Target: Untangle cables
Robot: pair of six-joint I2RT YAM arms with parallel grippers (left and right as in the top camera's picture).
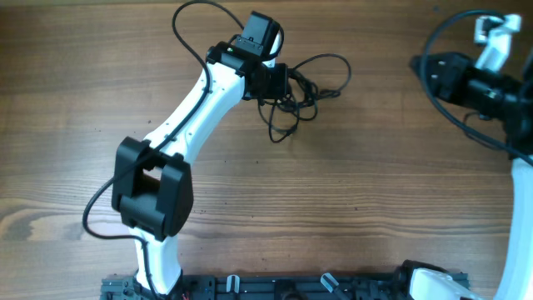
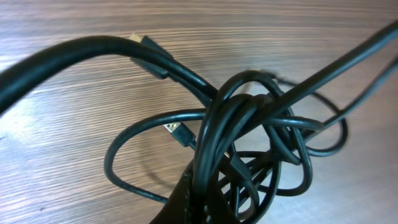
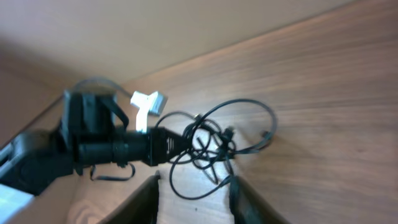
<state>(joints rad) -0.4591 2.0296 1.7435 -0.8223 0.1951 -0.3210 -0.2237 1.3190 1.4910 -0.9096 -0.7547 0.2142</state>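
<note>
The cables [image 1: 306,83] hang as one tangled bunch of thin black loops above the wooden table [image 1: 350,192], at the back, right of centre. My left gripper [image 1: 280,83] is shut on the bunch's left side. In the left wrist view the cables [image 2: 249,118] wrap over one another right at the left gripper [image 2: 208,208], and a small gold plug end [image 2: 176,131] sticks out. My right gripper [image 1: 419,68] hovers apart from them at the far right. The right wrist view shows the right gripper [image 3: 195,183] open and empty, with the cables [image 3: 217,140] further off.
The left arm's thick black wiring [image 1: 190,18] loops behind its wrist. The right arm's wiring [image 1: 440,37] curls at the top right corner. A dark rail [image 1: 291,287] with the arm bases runs along the table's front edge.
</note>
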